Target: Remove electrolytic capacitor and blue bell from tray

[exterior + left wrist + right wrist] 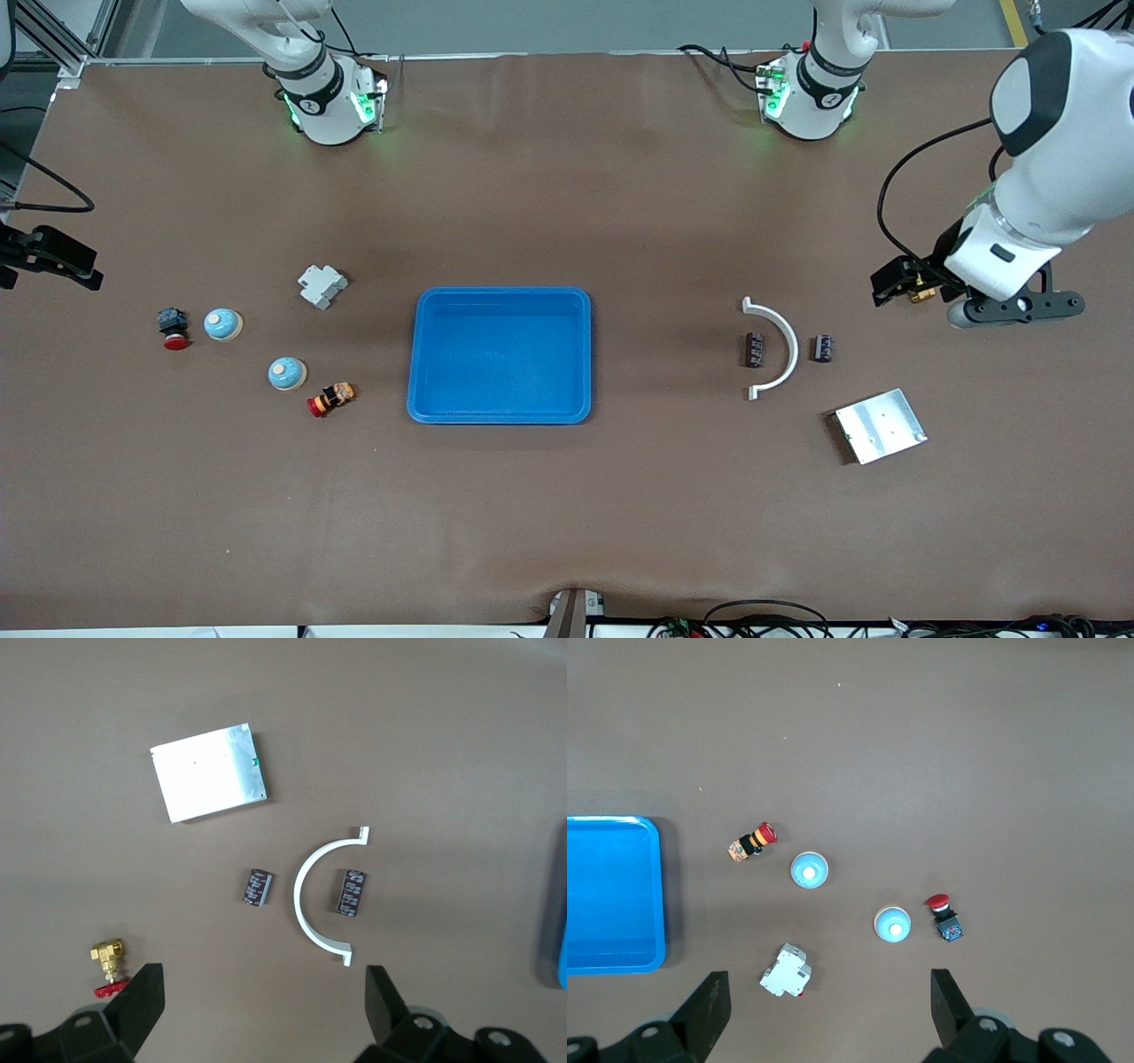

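Two black capacitors (755, 349) (823, 347) lie toward the left arm's end of the table, one on each side of a white arc (778, 347). They also show in the left wrist view (352, 892) (257, 887). Two light-blue bells (222, 324) (287, 373) sit toward the right arm's end, and show in the right wrist view (892, 924) (809, 870). A blue tray (425, 354) lies mid-table, empty. My left gripper (1014, 306) (261, 1010) hangs open and empty, high over the table. My right gripper (828, 1019) is open and empty, high over the table, at the left edge of the front view.
A metal plate (880, 425) and a brass valve with a red handle (921, 292) lie near the capacitors. A white breaker (322, 285) and two red push buttons (174, 328) (330, 399) lie near the bells. Cables run along the table edge nearest the front camera.
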Controlling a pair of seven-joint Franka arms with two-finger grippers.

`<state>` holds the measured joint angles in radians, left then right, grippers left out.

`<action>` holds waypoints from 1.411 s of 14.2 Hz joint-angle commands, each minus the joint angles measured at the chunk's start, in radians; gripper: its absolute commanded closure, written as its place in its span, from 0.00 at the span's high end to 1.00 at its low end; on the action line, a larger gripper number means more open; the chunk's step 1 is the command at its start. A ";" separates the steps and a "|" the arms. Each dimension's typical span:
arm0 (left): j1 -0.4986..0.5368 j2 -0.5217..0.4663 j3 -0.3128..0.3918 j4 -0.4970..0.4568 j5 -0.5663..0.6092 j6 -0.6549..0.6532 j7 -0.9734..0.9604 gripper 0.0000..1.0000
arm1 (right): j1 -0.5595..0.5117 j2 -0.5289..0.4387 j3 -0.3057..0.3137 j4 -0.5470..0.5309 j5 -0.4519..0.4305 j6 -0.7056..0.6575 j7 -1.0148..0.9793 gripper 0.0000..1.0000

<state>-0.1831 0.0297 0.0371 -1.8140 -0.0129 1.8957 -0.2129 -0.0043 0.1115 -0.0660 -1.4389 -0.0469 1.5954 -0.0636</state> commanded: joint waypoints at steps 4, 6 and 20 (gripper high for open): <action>0.059 -0.023 -0.066 0.010 0.065 -0.038 0.093 1.00 | -0.020 -0.006 0.006 0.005 -0.008 -0.009 -0.001 1.00; 0.090 -0.045 -0.089 0.010 0.064 -0.046 0.158 1.00 | -0.020 -0.006 0.006 0.005 -0.008 -0.011 0.001 1.00; 0.094 -0.111 -0.088 0.087 0.048 -0.177 0.196 1.00 | -0.022 -0.006 0.008 0.006 -0.005 0.000 0.001 1.00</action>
<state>-0.0995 -0.0680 -0.0413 -1.7654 0.0314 1.7800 -0.0389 -0.0113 0.1115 -0.0705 -1.4389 -0.0469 1.5980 -0.0636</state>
